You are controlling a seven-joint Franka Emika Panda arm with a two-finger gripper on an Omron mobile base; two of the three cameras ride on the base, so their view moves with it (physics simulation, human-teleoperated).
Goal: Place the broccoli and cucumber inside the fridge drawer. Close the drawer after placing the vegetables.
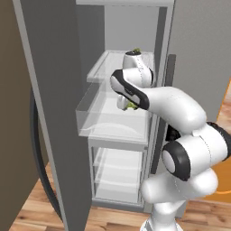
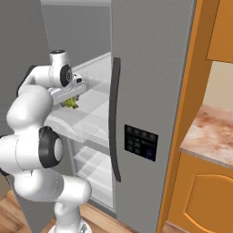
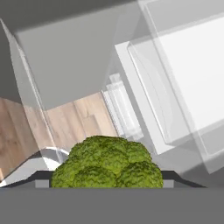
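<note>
My gripper (image 1: 129, 105) is shut on the broccoli (image 3: 107, 162), whose bumpy green head sits low in the hand view between the fingertips. The broccoli (image 1: 131, 106) hangs inside the pulled-out fridge drawer (image 1: 108, 130), a clear bin with a curved front, near its right rear part. From the right side the broccoli (image 2: 69, 103) shows just under the hand, above the drawer (image 2: 84, 125). A small green scrap (image 1: 136, 50) peeks over the wrist on the shelf above. It is too hidden to tell whether it is the cucumber.
The left fridge door (image 1: 45, 113) stands open beside the drawer. The right door (image 2: 150, 91) is closed, with a dark handle (image 2: 113, 118). White shelves (image 1: 118, 173) lie below the drawer. Orange cabinets and a stone counter (image 2: 211, 134) stand to the right.
</note>
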